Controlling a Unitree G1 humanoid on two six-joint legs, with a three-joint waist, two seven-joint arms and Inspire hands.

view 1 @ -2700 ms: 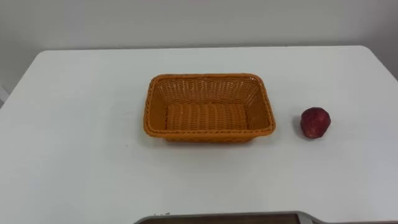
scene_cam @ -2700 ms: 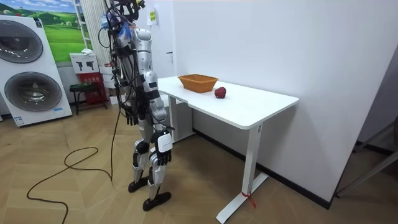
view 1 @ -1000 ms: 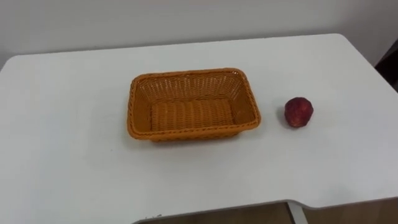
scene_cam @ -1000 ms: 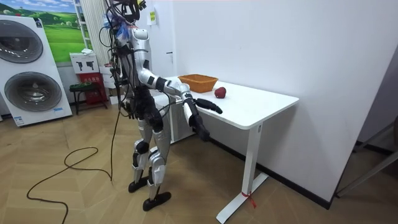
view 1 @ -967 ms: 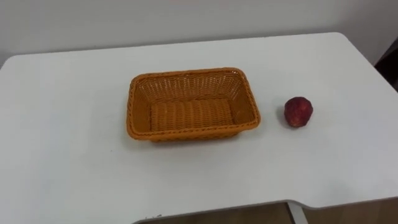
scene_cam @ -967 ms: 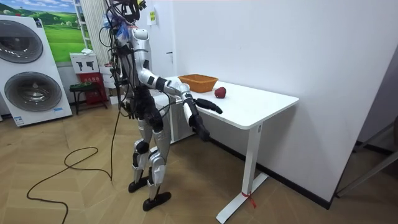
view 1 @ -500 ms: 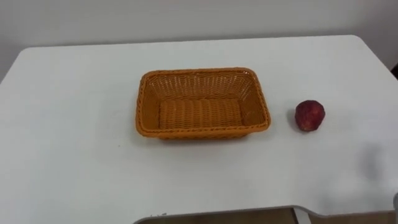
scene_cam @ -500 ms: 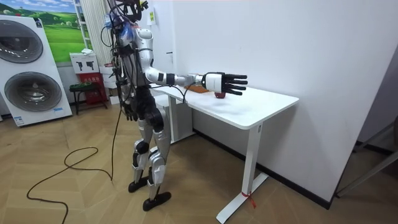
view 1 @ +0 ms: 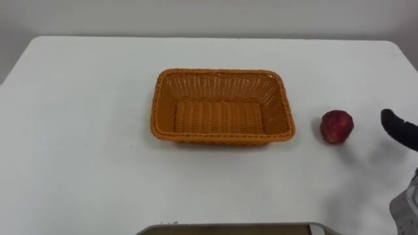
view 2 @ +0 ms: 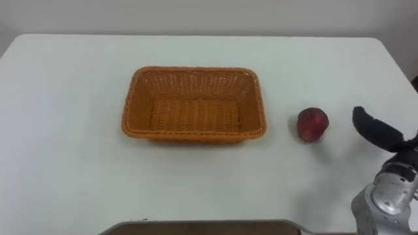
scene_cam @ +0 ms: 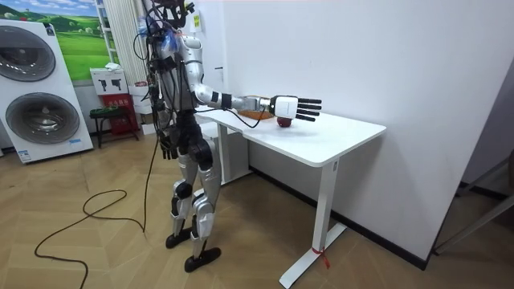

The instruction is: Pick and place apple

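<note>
On a white table (view 1: 78, 137), an orange wicker basket (view 1: 159, 106) sits near the middle, rectangular and holding nothing. Just to its right, apart from the basket's rim, a dark red apple (view 1: 337, 126) rests on the tabletop. Further right, near the apple but not touching it, the robot's right hand (view 2: 377, 134) comes in from the table's right edge, dark fingers pointing toward the fruit.

In the room view, two front-loading washing machines (scene_cam: 44, 112) stand at the far left against a wall with a landscape poster (scene_cam: 76, 36). The robot stands upright on the wooden floor (scene_cam: 104, 249) at the table's near end, facing it, with its left hand (scene_cam: 165, 148) hanging by its hip; that hand is open. Its right arm is stretched out level over the tabletop, the hand wide with fingers straight and spread, holding nothing, hovering beside the apple.
</note>
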